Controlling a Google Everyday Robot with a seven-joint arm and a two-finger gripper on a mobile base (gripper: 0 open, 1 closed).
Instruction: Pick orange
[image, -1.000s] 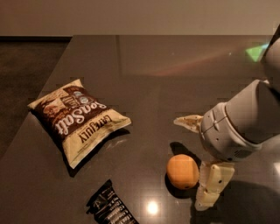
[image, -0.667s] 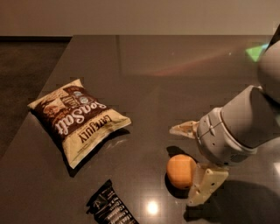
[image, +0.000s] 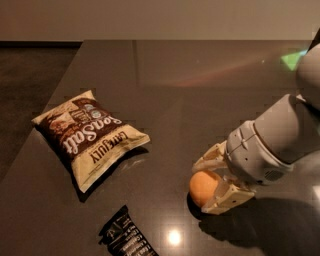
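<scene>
The orange (image: 201, 186) is small and round and lies on the dark table (image: 180, 90) at the front right. My gripper (image: 204, 187) comes in from the right and is around it. One cream finger (image: 210, 158) lies at the orange's far side, the other (image: 226, 202) at its near side. The fingers are still closing on the fruit. The orange still rests on the tabletop. The grey wrist (image: 265, 145) hides the table behind it.
A brown and cream sea-salt chip bag (image: 90, 137) lies at the left of the table. A black snack packet (image: 127, 239) lies at the front edge, left of the orange. The table's left edge runs diagonally past the bag, with floor beyond.
The gripper has moved left and down over the orange, and its fingers have drawn together from a wide spread to either side of the fruit. The bag and the packet have not moved.
</scene>
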